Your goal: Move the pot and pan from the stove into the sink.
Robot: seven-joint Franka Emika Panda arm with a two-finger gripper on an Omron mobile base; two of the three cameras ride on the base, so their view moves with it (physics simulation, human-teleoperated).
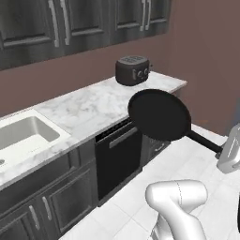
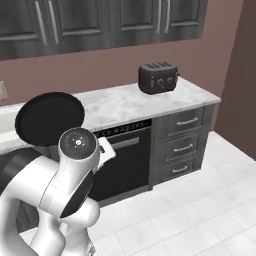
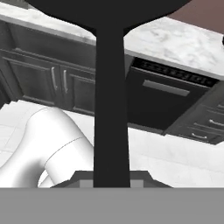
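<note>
Kitchen, left base view: white marble desk (image 1: 89, 110) runs under dark wall cabinets, with a pale tiled floor below.
Sink, left base view: the sink (image 1: 26, 133) is a white basin recessed in the desk at the left; nothing lies in it that I can make out.
Pan, left base view: the pan (image 1: 159, 115) hangs in the air off the desk's front edge, above the dishwasher (image 1: 119, 159), well apart from the sink; its long handle runs down and right to the white hand.
Toaster, left base view: a dark toaster (image 1: 133, 70) stands at the far right end of the desk.
Pan, right base view: the round black disc shows at the left, above the desk's front edge, partly behind the arm.
Drawers, right base view: a drawer stack (image 2: 184, 147) sits right of the dishwasher.
Fingers, hand view: the gripper (image 3: 112, 177) is clamped tight around the pan's handle, which rises straight up the middle of the view to the pan's underside.
Handling, judgement: the pan looks stiff and fairly heavy; held by the handle, its weight sits well out from the fingers, so it may sag or twist. The smooth handle could slip.
Task, judgement: the pan is in transit towards the sink; the pot is yet to be dealt with.
</note>
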